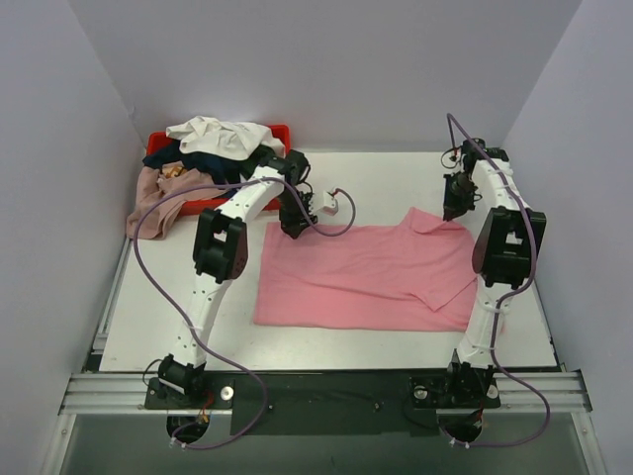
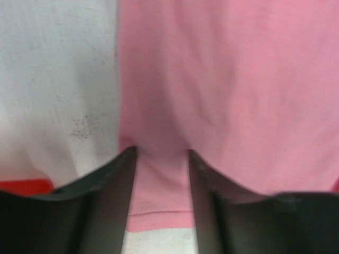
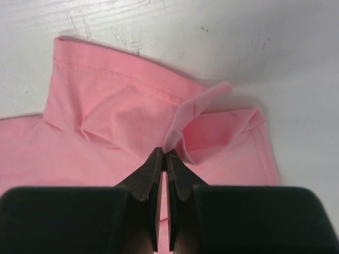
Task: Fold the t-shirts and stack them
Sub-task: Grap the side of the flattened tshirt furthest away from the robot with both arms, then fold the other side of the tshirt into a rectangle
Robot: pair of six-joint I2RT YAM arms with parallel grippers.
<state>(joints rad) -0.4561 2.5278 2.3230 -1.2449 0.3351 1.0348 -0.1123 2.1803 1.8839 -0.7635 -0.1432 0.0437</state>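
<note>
From the right wrist alone, right pincer [image 3: 163,154] grips pink t-shirt [image 3: 106,116] fold

Plain pink t-shirt [image 1: 361,277], red tray [image 1: 155,140], white shirt [image 1: 223,134], navy shirt [image 1: 168,156], mauve shirt [image 1: 148,203]

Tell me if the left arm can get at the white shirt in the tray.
Probably yes: the white shirt lies uncovered on top, close to the left pincer, which is over the pink shirt.
</note>
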